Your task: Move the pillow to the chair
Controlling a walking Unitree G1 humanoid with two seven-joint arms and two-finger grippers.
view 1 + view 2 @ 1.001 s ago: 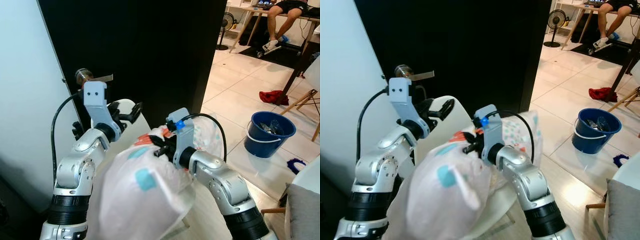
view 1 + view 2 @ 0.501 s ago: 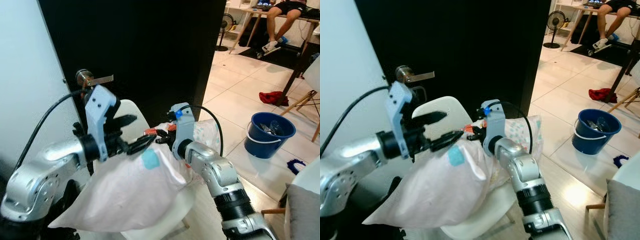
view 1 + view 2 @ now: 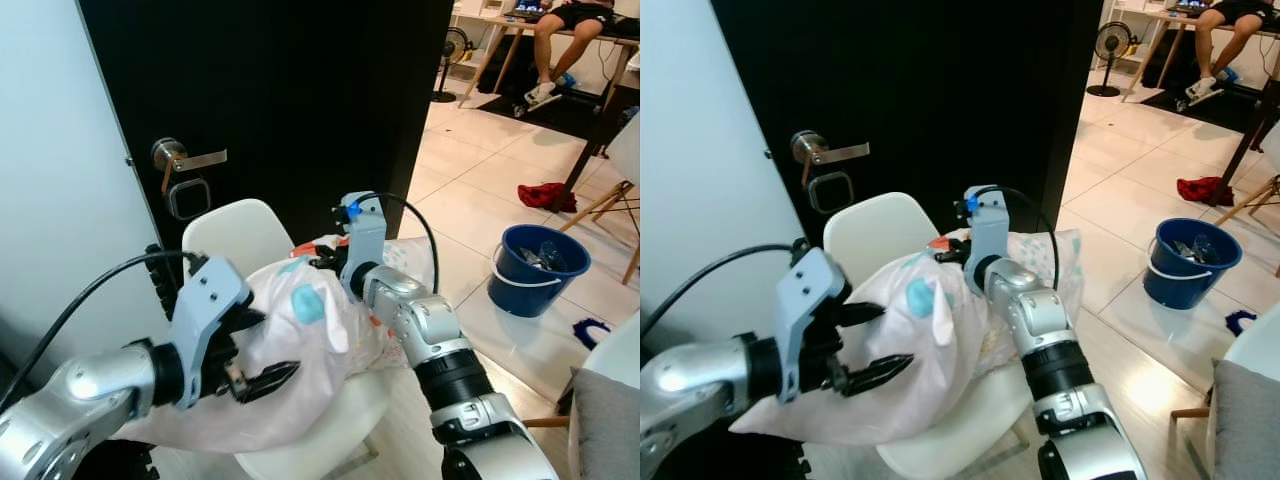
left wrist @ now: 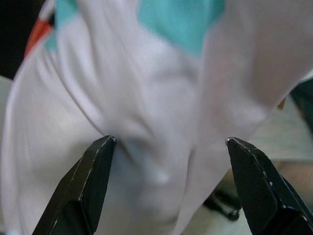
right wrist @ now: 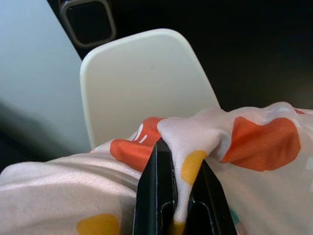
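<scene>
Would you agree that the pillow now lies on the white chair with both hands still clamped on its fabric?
Not quite: only one hand is clamped. The right hand pinches a fold of the pillow, as the right wrist view shows. The left hand is open, its fingers apart in front of the fabric, as the left wrist view shows. The pillow does lie on the white chair.

The right gripper (image 5: 179, 196) has its two black fingers (image 5: 157, 191) pressed together on a fold of the pillow (image 5: 234, 147) — pale cloth with orange and yellow patches bunched between the jaws. Beyond the fingertips rises the white chair (image 5: 142, 83) back, and behind it the black door (image 5: 234, 44) with its grey-framed lock plate (image 5: 88, 19).
</scene>
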